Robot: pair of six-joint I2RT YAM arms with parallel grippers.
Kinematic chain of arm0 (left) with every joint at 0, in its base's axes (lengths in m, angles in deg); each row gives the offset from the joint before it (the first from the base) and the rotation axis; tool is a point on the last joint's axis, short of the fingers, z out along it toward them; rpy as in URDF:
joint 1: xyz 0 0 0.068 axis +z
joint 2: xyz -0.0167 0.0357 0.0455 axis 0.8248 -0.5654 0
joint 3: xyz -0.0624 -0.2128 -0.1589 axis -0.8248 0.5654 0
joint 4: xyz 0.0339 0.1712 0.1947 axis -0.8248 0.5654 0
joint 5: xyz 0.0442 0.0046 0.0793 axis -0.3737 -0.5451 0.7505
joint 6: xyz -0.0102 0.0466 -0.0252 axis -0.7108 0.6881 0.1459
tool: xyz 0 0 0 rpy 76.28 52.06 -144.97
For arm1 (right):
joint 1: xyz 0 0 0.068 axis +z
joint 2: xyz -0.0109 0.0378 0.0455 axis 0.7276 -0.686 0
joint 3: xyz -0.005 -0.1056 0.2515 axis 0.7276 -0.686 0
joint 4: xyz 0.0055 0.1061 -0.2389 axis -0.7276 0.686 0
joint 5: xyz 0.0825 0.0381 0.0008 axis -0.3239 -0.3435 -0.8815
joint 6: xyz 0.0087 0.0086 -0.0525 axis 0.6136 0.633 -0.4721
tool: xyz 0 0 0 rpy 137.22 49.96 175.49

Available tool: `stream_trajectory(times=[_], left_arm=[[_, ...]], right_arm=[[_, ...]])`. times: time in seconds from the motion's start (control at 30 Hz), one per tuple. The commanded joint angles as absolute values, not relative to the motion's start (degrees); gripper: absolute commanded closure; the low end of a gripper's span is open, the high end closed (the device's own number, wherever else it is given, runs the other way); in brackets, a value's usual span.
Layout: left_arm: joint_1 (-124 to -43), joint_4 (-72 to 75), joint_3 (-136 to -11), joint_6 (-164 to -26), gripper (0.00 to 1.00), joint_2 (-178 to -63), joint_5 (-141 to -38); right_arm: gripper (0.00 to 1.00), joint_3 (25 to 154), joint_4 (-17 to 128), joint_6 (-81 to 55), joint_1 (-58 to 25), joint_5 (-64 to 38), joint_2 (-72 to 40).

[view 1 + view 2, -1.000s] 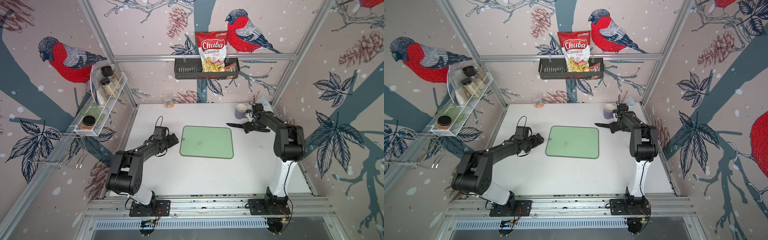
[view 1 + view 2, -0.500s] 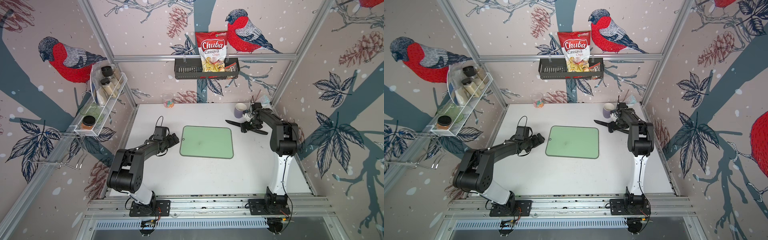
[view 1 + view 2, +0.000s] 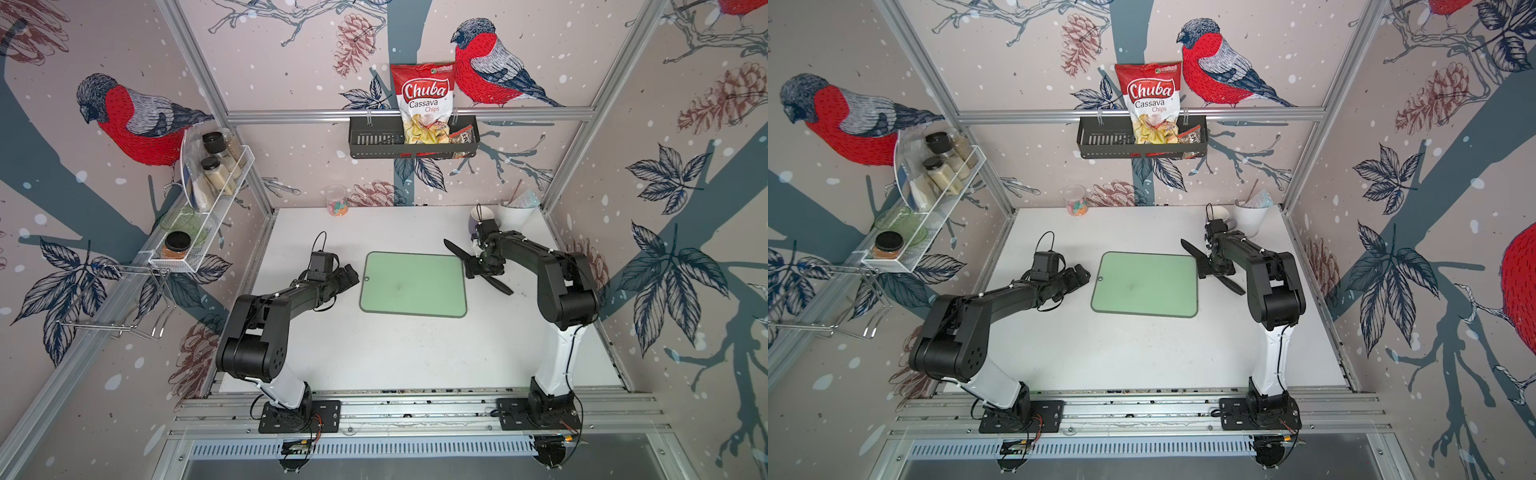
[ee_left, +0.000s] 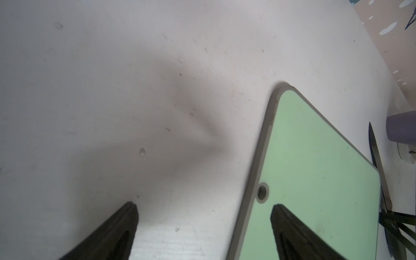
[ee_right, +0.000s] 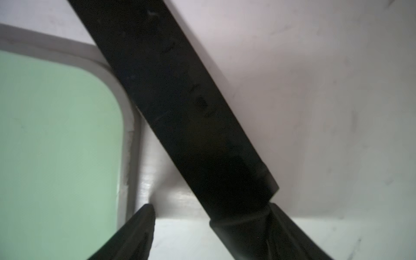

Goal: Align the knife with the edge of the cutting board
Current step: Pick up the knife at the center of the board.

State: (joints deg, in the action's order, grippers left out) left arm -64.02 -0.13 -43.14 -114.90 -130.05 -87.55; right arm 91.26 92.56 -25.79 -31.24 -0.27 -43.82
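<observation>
Fingers (image 5: 144,229) of the right pincer (image 5: 210,209) stand apart, and the knife (image 5: 180,101) passes between them at the place where the blade meets the handle. One finger is right at the handle. The other stands clear of it, with a strip of white table (image 5: 315,112) showing in the gap, so the pincer is open around the knife and does not clamp it.

Ahead of this pincer the black blade runs across the rounded corner of the cutting board (image 5: 56,135). I cannot tell whether it rests on the grey rim or passes just above it. In a top view the blade tip lies ahead of the right pincer (image 3: 476,268), a little past the far long edge of the board. The handle sticks out behind the pincer, away from the board. The knife is therefore slanted to the board's short edge, not parallel to it. A purple mug (image 3: 480,218) stands near, behind the pincer's wrist.

At the opposite short end of the board the left pincer (image 4: 203,204) is wide open and low. Both of its fingers are over bare table, just short of the board's edge. The board lies between the two pincers.
</observation>
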Motion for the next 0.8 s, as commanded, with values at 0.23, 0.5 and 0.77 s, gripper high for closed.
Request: stream_trajectory(times=[0.23, 0.5, 0.77], left_arm=[[-64.18, 3.50, -42.62, -115.27, 0.05, -129.93, -86.62], [-64.18, 3.88, -42.51, -115.06, 0.05, -129.99, -86.40], [-64.18, 4.15, -42.69, -114.87, 0.05, -130.09, -86.30]], right_arm=[[0.50, 78.86, 93.69, -11.67, -27.14, -2.26, -37.90], [0.72, 78.99, 91.85, -8.93, -27.56, -0.91, -37.95], [1.00, 75.94, 88.17, -7.27, -28.84, 1.93, -35.76]])
